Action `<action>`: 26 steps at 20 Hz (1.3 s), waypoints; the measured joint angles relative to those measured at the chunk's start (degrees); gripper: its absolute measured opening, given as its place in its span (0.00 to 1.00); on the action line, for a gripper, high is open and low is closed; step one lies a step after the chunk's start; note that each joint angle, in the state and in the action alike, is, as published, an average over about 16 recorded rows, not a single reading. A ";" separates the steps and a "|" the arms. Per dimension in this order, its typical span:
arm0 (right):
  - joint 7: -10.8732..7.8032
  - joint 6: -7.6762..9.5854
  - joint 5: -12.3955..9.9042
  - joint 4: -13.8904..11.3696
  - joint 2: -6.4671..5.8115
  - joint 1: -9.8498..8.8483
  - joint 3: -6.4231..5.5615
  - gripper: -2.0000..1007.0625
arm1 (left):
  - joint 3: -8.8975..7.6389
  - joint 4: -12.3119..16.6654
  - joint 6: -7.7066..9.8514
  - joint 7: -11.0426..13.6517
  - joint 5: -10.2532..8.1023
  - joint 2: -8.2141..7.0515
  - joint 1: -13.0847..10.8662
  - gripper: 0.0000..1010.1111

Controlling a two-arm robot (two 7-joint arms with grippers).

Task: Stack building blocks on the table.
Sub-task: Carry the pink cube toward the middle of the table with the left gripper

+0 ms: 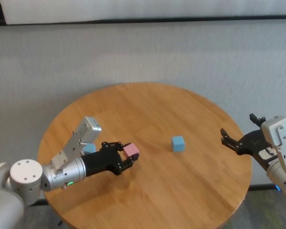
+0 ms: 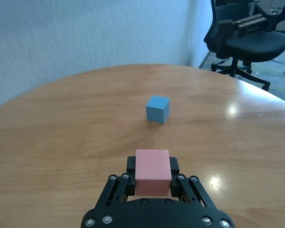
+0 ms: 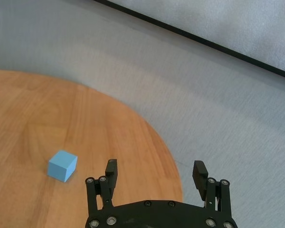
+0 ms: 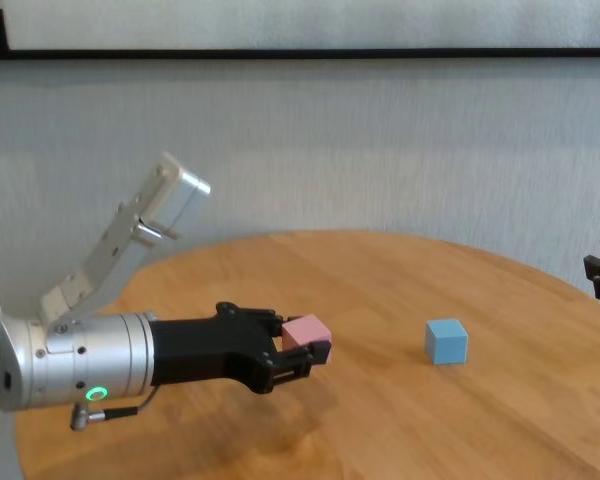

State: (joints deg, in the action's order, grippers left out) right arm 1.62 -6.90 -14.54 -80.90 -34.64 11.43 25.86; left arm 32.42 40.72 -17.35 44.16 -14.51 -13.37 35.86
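Fingers of the left gripper are clamped on the pink block, which appears held just above the table, though contact is hard to judge. One blue block sits free near the table's middle, to the right of the pink one, and a second blue block peeks out behind the left arm (mostly hidden). Off the table's right edge, the right gripper hangs with fingers spread wide, gripping nothing.
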 joint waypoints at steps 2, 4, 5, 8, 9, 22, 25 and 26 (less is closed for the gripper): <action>0.00 0.00 0.00 0.00 0.00 0.00 0.00 0.99 | -0.11 -1.75 -0.50 0.35 0.03 0.65 0.59 0.39; 0.00 0.00 0.00 0.00 0.00 0.00 0.00 0.99 | -0.19 -3.20 -0.90 0.68 0.13 1.23 1.07 0.39; 0.00 0.00 0.00 0.00 0.00 0.00 0.00 0.99 | -0.21 -3.79 -1.06 0.84 0.20 1.48 1.26 0.39; 0.00 0.00 0.00 0.00 0.00 0.00 0.00 0.99 | -0.25 -5.03 -1.36 1.30 0.48 2.05 1.62 0.39; 0.00 0.00 0.00 0.00 0.00 0.00 0.00 0.99 | -0.25 -5.30 -1.41 1.42 0.59 2.19 1.68 0.39; 0.00 0.00 0.00 0.00 0.00 0.00 0.00 0.99 | 0.01 -5.45 -0.89 2.34 1.94 2.67 1.49 0.39; 0.00 0.00 0.00 0.00 0.00 0.00 0.00 0.99 | 0.10 -5.51 -0.66 2.42 2.16 2.71 1.50 0.39; 0.00 0.00 0.00 0.00 0.00 0.00 0.00 0.99 | 0.13 -5.54 -0.57 2.42 2.24 2.73 1.52 0.39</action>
State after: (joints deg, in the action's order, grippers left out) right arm 1.62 -6.90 -14.54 -80.90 -34.64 11.43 25.86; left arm 32.55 35.18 -17.92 46.58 -12.27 -10.65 37.38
